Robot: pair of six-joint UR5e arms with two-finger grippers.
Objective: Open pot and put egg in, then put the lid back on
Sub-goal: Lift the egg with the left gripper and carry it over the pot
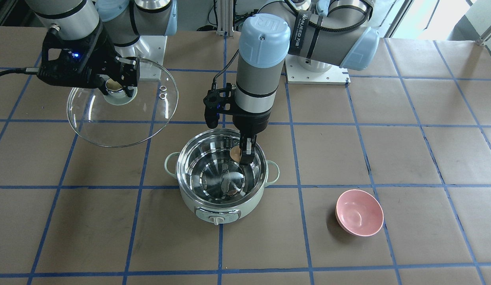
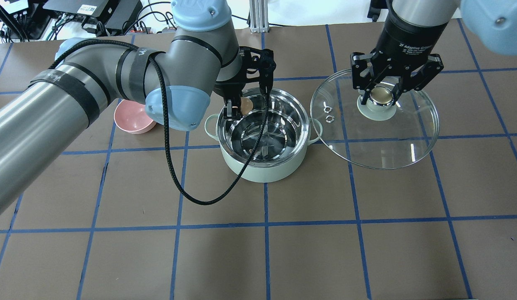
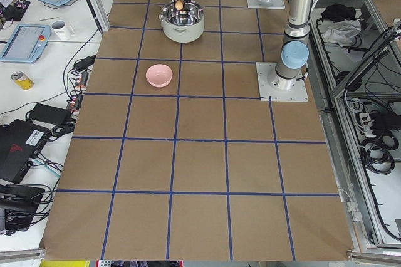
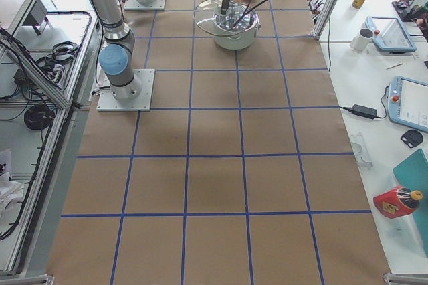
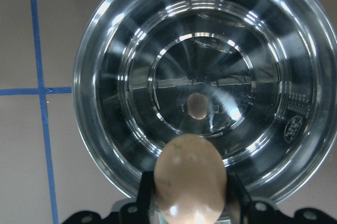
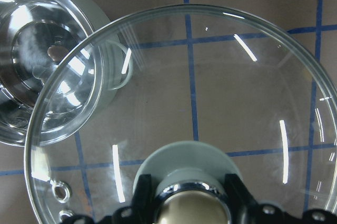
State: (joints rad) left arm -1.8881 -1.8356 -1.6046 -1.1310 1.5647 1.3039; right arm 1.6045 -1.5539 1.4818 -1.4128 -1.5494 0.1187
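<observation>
The pot has a smooth, pale mint outer wall with a soft satin sheen. Its inside is polished steel, mirror-bright and full of reflections. The lid is clear, glossy glass with a shiny cream-gold metallic knob on a matt mint base. The egg has a smooth tan shell, faintly glossy. The pink bowl looks smooth and semi-gloss. The worktop is a matt brown paper-like sheet crossed by blue tape. The left arm has matt grey casing, glossy pale-blue caps and a braided black cable.
</observation>
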